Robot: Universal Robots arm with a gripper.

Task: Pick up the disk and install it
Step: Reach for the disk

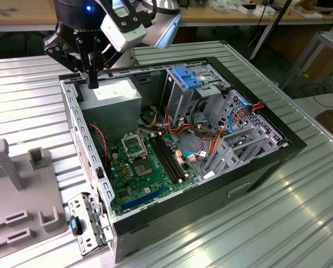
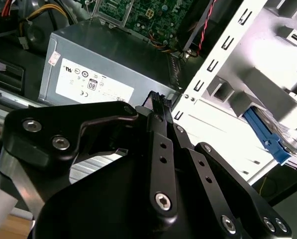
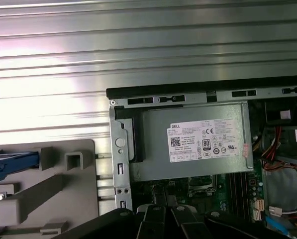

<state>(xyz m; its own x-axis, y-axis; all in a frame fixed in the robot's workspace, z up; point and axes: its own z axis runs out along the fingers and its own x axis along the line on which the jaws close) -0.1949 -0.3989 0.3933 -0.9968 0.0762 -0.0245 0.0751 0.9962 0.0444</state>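
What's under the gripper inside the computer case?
The grey power supply, white label up, lies just below the gripper. Its body covers whatever sits beneath it.

Lighting: overhead light is striking the ribbed worktop (image 1: 300, 184), laying pale streaks beside the computer case (image 1: 250, 187) in the exterior view.
Glare: in the first wrist view, the worktop just outside the case is bleaching white. In the second wrist view, the case's chassis panel (image 2: 282, 55) is washing out.
Shadow: the case interior is lying dim, and the gripper (image 2: 155, 99) is showing near black.
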